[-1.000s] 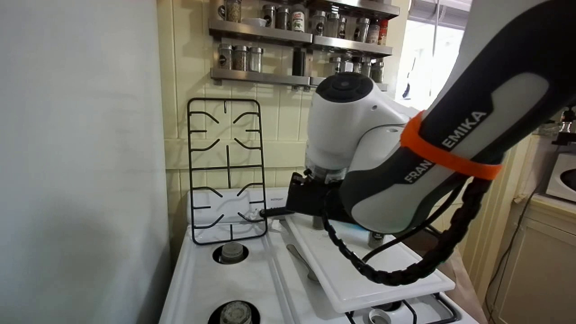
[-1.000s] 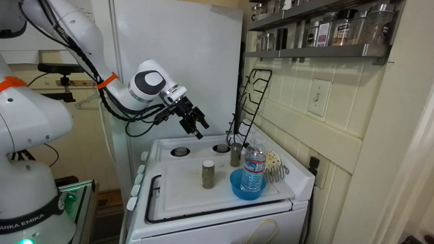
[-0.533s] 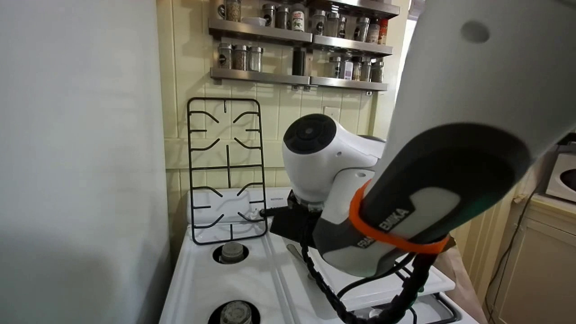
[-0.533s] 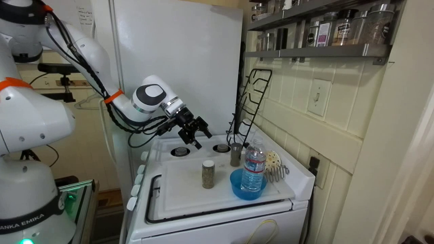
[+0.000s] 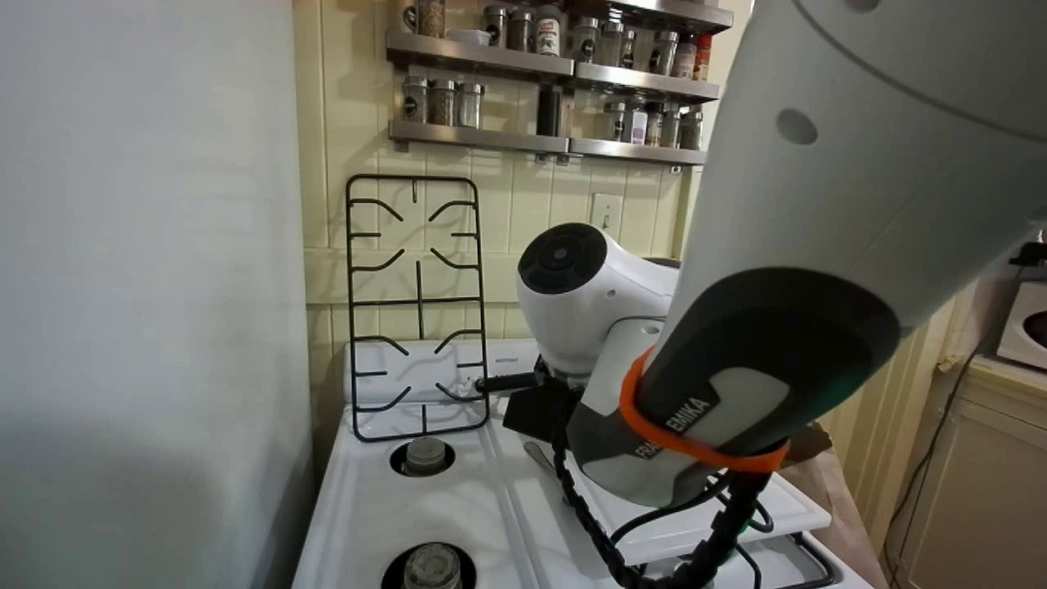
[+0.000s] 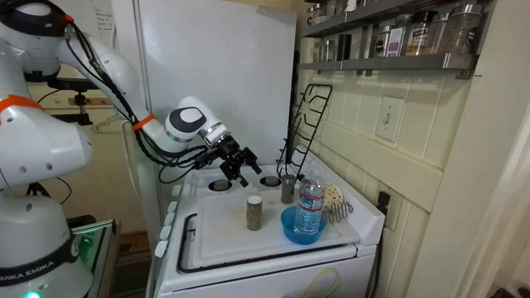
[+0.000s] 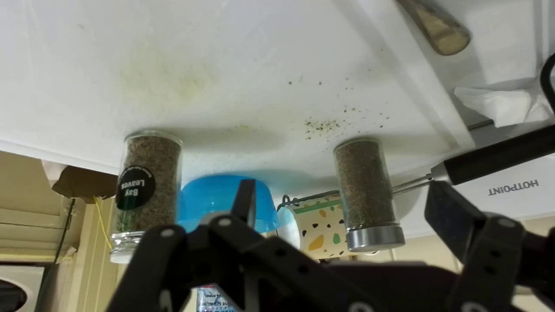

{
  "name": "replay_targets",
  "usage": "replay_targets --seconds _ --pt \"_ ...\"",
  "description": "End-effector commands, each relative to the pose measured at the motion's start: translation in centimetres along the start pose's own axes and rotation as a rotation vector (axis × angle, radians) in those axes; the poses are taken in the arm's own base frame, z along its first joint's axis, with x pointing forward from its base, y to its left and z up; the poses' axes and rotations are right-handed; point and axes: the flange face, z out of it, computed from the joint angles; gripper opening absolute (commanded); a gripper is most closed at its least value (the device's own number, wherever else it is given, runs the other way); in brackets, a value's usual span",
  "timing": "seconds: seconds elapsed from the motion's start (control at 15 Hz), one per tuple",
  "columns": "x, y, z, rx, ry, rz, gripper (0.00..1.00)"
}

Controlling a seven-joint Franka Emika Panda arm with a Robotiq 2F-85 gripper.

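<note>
The pincer [image 6: 251, 176] is held in the air above the stove [image 6: 248, 277], tipped down at a slant. Its two fingers [image 7: 245, 201] are spread wide, and only air is held between them.

Two spice jars [image 6: 254, 213] are found nearest to it. Both are set upright on a white board [image 6: 219, 244], which is laid on top of the stove. On the jar with the white lid [image 7: 162, 186], a round black sticker [image 7: 135, 187] is shown, and the words "Bay Leaves" can be read there in the wrist view. The jar with the silver lid [image 6: 288, 188] is placed farther back, closer to the wall [image 6: 360, 95]. In the wrist view, which is turned upside down, this jar is seen in the gap between the fingers, but it is not touched. Little crumbs [image 7: 321, 125] are scattered on the board beside it.

A blue bowl [image 6: 288, 227] is set near the jars, and a water bottle [image 6: 309, 203] seems to be stood in it. A spotted thing [image 6: 332, 196] and a wavy wire tool [image 6: 338, 212] are seen behind the bowl. The end of a metal handle [image 7: 446, 37] is seen beside the board. In both exterior views, a black rack [image 5: 420, 303] is leaned up tall at the back. Higher up, more jars [image 6: 416, 39] are lined up on shelves [image 6: 389, 63] fixed to the wall.
</note>
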Motion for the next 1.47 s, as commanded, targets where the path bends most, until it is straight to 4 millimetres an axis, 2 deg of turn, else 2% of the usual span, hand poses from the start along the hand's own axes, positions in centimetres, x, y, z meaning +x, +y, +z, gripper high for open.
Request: replay_targets --seconds 0.0,0.27,0.6,1.07,1.4 --pt "1.2 0.0 -0.6 0.071 -0.072 0.032 1.00" --pt "4.5 0.2 -2.4 0.213 -0.155 0.007 1.00" --pt "6.7 0.2 -1.5 0.199 -0.206 -0.100 1.00" --pt "5.5 0.5 0.4 0.171 -0.219 -0.050 1.00" --pt "5.7 1.8 4.0 0.106 -0.235 -0.074 1.00"
